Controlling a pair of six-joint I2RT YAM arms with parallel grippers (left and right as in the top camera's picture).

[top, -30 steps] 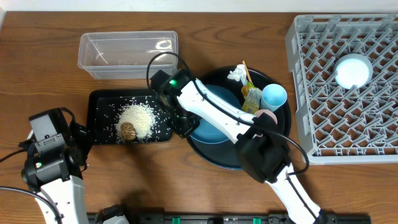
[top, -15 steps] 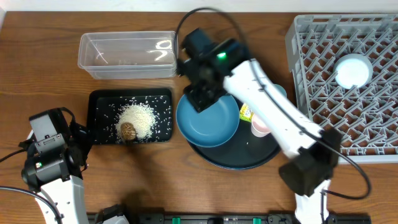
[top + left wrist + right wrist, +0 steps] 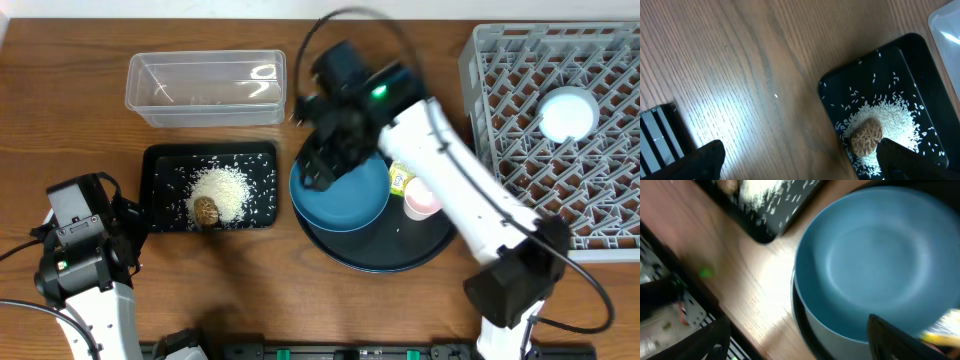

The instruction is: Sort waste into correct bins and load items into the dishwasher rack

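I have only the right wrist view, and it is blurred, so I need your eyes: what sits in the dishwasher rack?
Observer: Just one white bowl on the grey rack floor.
Operator: Where is the left tool?
Observer: The left tool is open over the wooden table beside the black tray, holding nothing.
Operator: What is in that tray?
Observer: A heap of white rice with a brown lump at its edge.

Blue plate (image 3: 355,200) face-up, empty — rice heap (image 3: 225,188), brown lump (image 3: 206,210) (touching) in black tray (image 3: 160,160); white bowl (image 3: 568,113) in rack (image 3: 520,200).
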